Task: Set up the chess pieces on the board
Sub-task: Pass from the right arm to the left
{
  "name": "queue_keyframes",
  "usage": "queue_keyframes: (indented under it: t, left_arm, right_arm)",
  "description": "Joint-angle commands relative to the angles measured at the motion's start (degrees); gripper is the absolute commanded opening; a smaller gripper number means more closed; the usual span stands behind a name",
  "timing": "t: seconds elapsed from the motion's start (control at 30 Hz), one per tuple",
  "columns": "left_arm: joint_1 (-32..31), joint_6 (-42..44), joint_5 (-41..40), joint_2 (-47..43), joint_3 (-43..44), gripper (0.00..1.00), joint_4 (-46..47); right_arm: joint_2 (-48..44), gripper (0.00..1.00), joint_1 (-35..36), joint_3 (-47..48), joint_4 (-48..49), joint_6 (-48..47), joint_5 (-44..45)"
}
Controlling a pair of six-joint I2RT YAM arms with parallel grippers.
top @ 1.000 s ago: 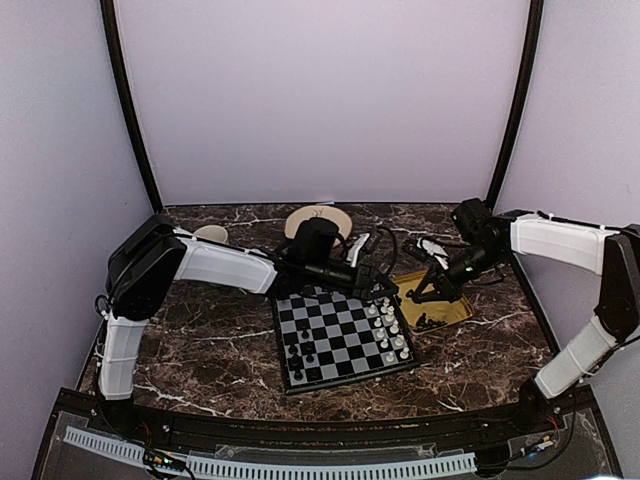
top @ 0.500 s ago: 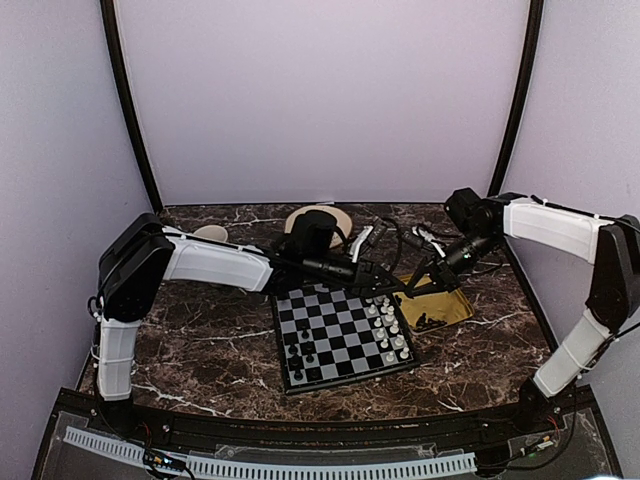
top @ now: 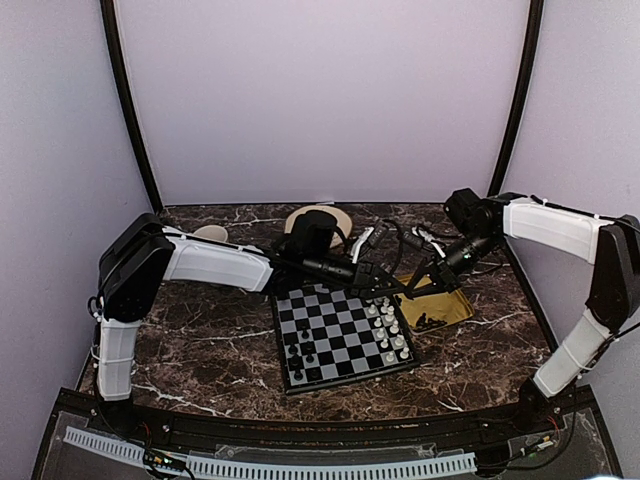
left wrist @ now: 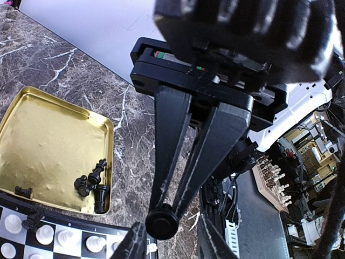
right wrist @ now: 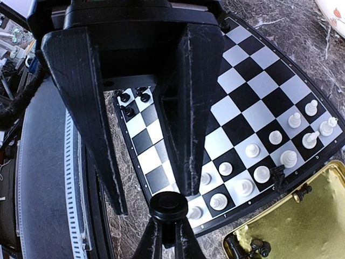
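The board (top: 345,335) lies mid-table, with a few black chess pieces (top: 298,355) at its left edge and white pieces (top: 388,330) along its right side. My grippers meet above the gap between the board and the yellow tray (top: 445,310). My right gripper (right wrist: 170,221) is shut on a black chess piece (right wrist: 170,204), whose round end also shows in the left wrist view (left wrist: 161,222). My left gripper (left wrist: 172,243) is open, with a finger on either side of that piece. Several black pieces (left wrist: 94,183) lie in the tray's corner.
A beige plate (top: 318,218) and a small cup (top: 210,233) stand at the back. One black piece (right wrist: 277,175) stands at the board's edge beside the tray (right wrist: 307,216). The board (right wrist: 259,91) lies under my left gripper. Pale walls close in the table's sides.
My right gripper has risen from the tray and moved left to meet my left gripper. In the last half second both arms have barely moved.
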Motion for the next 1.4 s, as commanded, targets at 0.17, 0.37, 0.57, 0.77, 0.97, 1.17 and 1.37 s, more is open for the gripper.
queue_keyframes:
  t: [0.17,0.37,0.57,0.77,0.97,1.17,1.37]
  left_arm:
    - [-0.4,-0.9,1.0,-0.2,1.8,0.36,1.1]
    - [-0.4,-1.2,0.4,0.2,1.9,0.36,1.2]
    - [-0.4,-1.3,0.4,0.3,1.7,0.37,1.2]
    - [-0.4,-1.8,0.4,0.5,1.2,0.26,2.1]
    - [-0.4,-2.6,0.4,0.5,0.8,0.2,3.2]
    - [0.2,-5.4,-3.1,-1.6,-1.7,0.18,6.9]
    - [1.7,-9.5,-13.2,-8.5,-11.3,0.17,16.7]
  right_arm:
    - [0.2,0.06,0.7,1.4,0.6,0.1,-1.1]
    - [0.2,0.06,0.8,1.3,0.4,0.0,-1.6]
    - [0.2,0.06,0.8,1.2,0.5,0.0,-2.1]
    - [0.2,0.07,0.8,1.3,0.5,0.2,-2.4]
    - [0.1,0.07,0.8,1.3,0.5,0.2,-2.5]
    - [-0.5,0.17,0.1,1.2,1.5,1.8,-2.0]
    - [-2.7,0.28,-5.5,1.8,6.2,7.8,-3.6]
